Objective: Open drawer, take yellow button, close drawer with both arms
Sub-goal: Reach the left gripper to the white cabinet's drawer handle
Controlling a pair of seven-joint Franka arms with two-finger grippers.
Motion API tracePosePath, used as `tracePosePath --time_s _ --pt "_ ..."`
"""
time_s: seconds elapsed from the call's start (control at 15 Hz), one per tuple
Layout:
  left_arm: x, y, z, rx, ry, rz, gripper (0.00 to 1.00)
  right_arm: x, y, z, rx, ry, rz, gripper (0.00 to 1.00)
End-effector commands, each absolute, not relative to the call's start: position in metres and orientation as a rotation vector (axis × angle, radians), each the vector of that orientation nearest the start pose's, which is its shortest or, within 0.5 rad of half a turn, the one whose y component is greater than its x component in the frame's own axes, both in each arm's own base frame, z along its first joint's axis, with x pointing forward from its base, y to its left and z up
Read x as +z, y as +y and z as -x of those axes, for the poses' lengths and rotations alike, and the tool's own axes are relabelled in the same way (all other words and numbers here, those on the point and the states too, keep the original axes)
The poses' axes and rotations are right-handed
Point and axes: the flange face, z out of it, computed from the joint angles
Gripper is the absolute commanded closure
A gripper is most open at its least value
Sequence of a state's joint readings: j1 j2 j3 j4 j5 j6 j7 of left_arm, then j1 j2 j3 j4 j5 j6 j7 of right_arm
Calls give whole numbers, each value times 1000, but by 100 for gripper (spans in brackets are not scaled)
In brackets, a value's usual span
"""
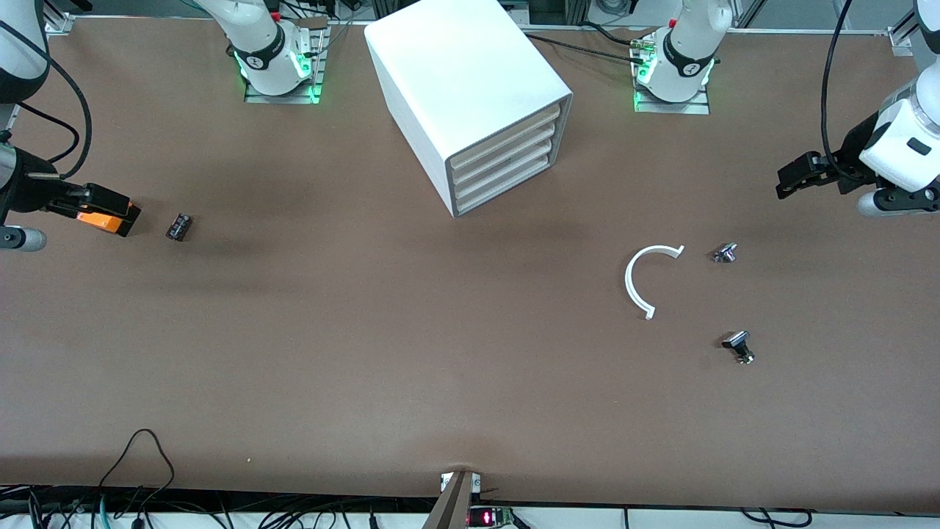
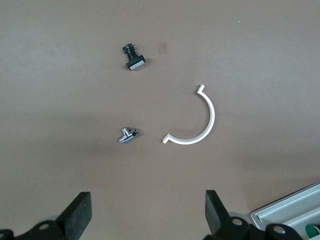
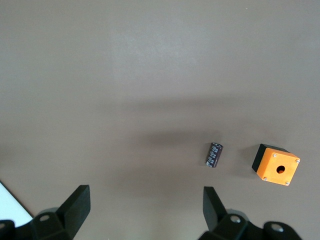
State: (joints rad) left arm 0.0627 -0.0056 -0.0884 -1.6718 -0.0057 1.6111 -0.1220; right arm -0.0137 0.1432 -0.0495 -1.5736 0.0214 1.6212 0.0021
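Lowest in the front view, toward the left arm's end of the brown counter (image 1: 411,382), lies a small silver-black metal part (image 1: 738,347). A little higher in the frame sits a thin white C-shaped strip (image 1: 633,283), lying flat with its gap turned toward the left arm's end. Just beside its upper tip, but apart from it, is a second small metal part (image 1: 725,253).

At about mid-height, at the right arm's end, a short dark cylinder (image 1: 178,226) lies on its side near an orange cube with a hole (image 1: 99,220). The two do not touch. The right tool (image 3: 145,212) hangs over that edge of the counter, partly covering the cube in the front view. Its wrist view shows the cube resting on the counter, clear of the fingers (image 3: 77,205), which are spread wide and hold nothing.

The left tool (image 2: 147,212) hangs over the counter at the left arm's end, higher in the frame than the metal parts. Its fingers (image 2: 80,210) are also spread wide and hold nothing.

At the top centre of the frame stands the big white cabinet (image 1: 455,66), set at an angle with its front facing the lower part of the frame and the left arm's end. The drawer (image 1: 507,134) is the uppermost of four cream fronts and sits pushed in, level with the three below. The button can be seen in the front view and the left wrist view.
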Motion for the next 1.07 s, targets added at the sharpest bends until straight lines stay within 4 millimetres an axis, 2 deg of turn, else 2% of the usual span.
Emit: tracePosePath --time_s 0.0,0.2,0.47,0.67,0.73,0.8,0.87,0.93,1.0 --pt "587 -17 -551 104 -103 3109 0 551 -34 -593 129 95 3132 0" --pt "593 -19 -566 79 -116 3118 0 552 -35 -592 127 97 3132 0" --pt "589 -23 -567 123 -102 3112 0 552 -35 -592 127 97 3132 0" --pt "561 -24 -576 250 -92 3104 0 552 -34 -593 127 95 3132 0" --pt "564 -24 -578 246 -85 3108 0 552 -34 -593 127 95 3132 0" --pt "546 -25 -584 295 -75 3104 0 552 -36 -592 127 100 3132 0" --pt "506 -25 -597 418 -79 3097 0 552 -34 -593 127 95 3132 0" --pt "500 -15 -599 482 -84 3098 0 552 -35 -592 127 97 3132 0" --pt "506 -15 -603 479 -73 3113 0 552 -36 -592 127 100 3132 0"
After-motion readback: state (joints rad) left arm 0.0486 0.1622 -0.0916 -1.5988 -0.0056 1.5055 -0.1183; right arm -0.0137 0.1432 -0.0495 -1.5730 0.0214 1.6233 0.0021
